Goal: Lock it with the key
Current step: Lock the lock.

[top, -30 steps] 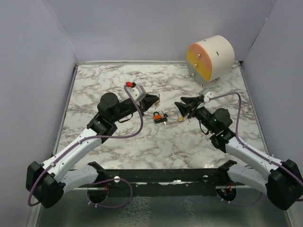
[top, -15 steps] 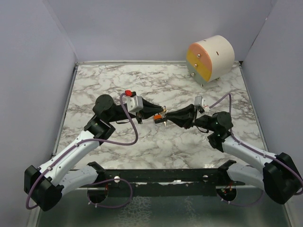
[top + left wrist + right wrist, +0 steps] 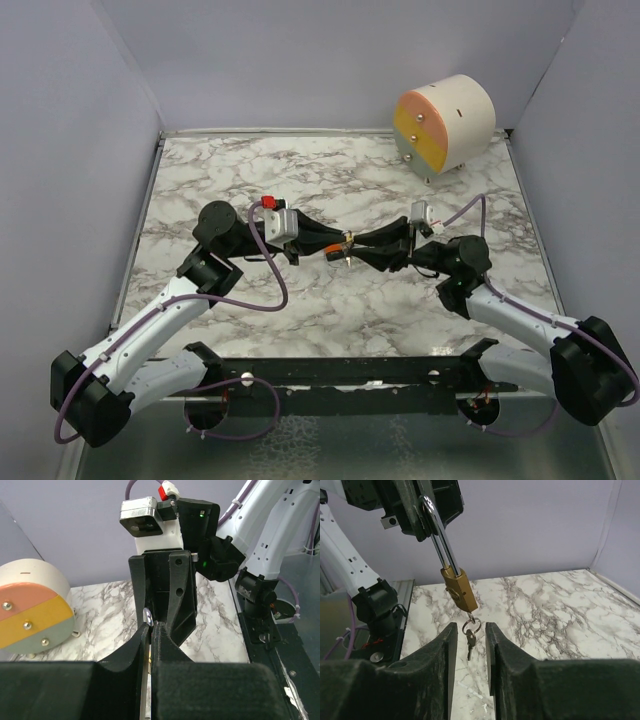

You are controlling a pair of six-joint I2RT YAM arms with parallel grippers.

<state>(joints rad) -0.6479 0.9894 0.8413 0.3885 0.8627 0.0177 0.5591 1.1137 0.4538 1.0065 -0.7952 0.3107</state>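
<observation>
The left gripper (image 3: 328,242) reaches toward the centre of the marble table (image 3: 250,180), its fingers (image 3: 143,640) pressed together on the steel shackle (image 3: 440,540) of the padlock (image 3: 460,591). The padlock hangs clear of the table surface, slightly tilted, with its brass body below the shackle. The shackle is seated in the body. A key ring (image 3: 471,626) hangs from the underside of the body, and a key (image 3: 470,644) dangles from the ring. The right gripper (image 3: 360,250) faces the left gripper tip to tip, with the padlock between them. Its fingers (image 3: 447,655) are spread with a narrow gap and hold nothing. In the right wrist view the ring and key lie in line with this gap, at the fingertips. A drum (image 3: 445,122) with pink, yellow and pale bands on its face stands at the far right corner, well apart from both grippers.
</observation>
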